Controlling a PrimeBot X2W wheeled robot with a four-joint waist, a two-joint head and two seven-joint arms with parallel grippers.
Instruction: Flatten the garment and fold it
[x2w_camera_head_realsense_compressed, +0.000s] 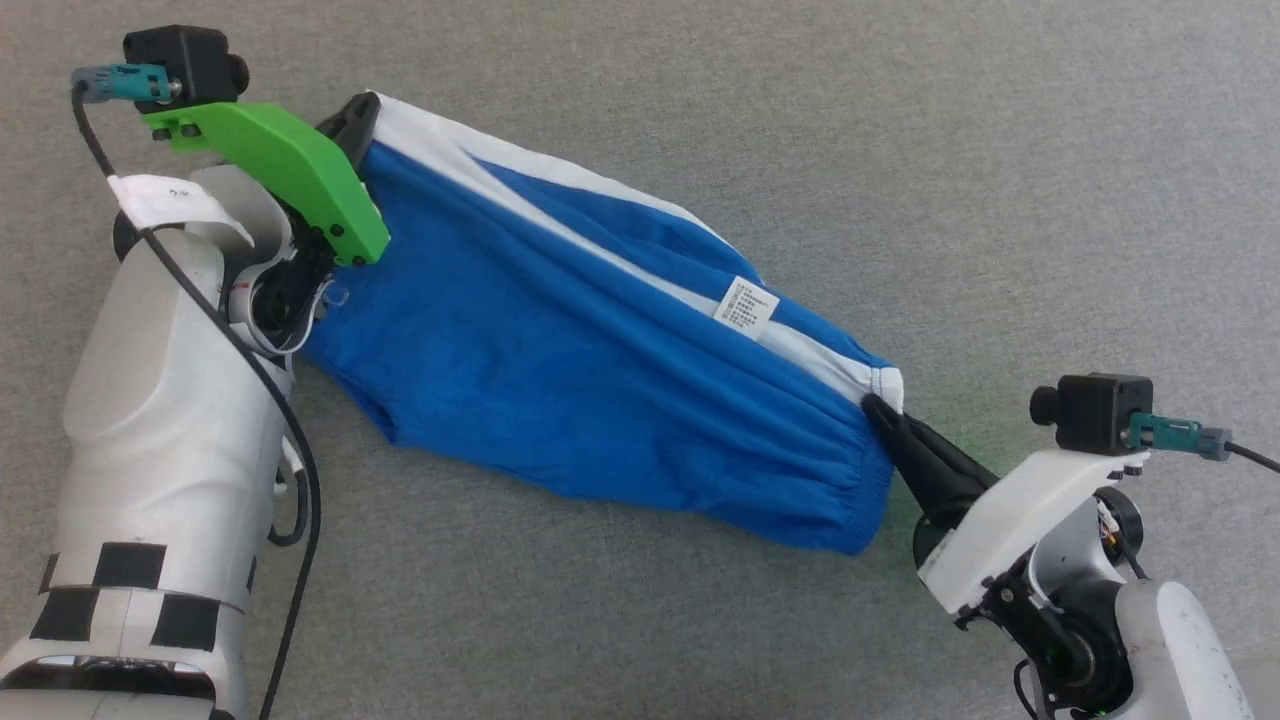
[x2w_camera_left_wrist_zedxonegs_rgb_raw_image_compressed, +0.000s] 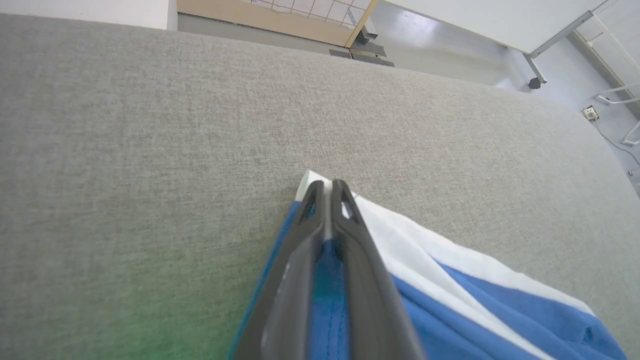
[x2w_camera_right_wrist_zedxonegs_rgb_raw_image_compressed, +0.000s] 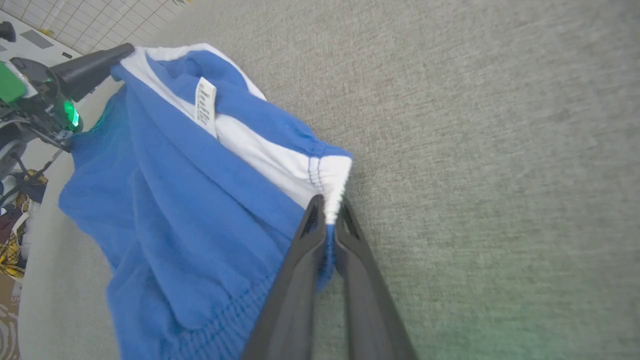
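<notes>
The blue shorts (x2w_camera_head_realsense_compressed: 560, 400) are stretching in a slanted band across the grey table (x2w_camera_head_realsense_compressed: 950, 150). Their white side stripe (x2w_camera_head_realsense_compressed: 440, 140) is running taut along the far side, the blue cloth is sagging in long folds toward the robot, and the care tag (x2w_camera_head_realsense_compressed: 746, 303) is facing up. By my judgement the shorts are already folded in half lengthwise. The left gripper (x2w_camera_head_realsense_compressed: 362, 110) is pinching the white-striped corner at one end, jaws nearly together on cloth, well in from the table's far edge. The right gripper (x2w_camera_head_realsense_compressed: 880, 412) is clamping the white end of the elastic waistband (x2w_camera_head_realsense_compressed: 860, 490), fingers almost touching. The next move is calling for lowering both ends together under tension, spreading the bunched blue flat. Whether the cloth is resting on the table or hanging just above it I cannot tell.
</notes>
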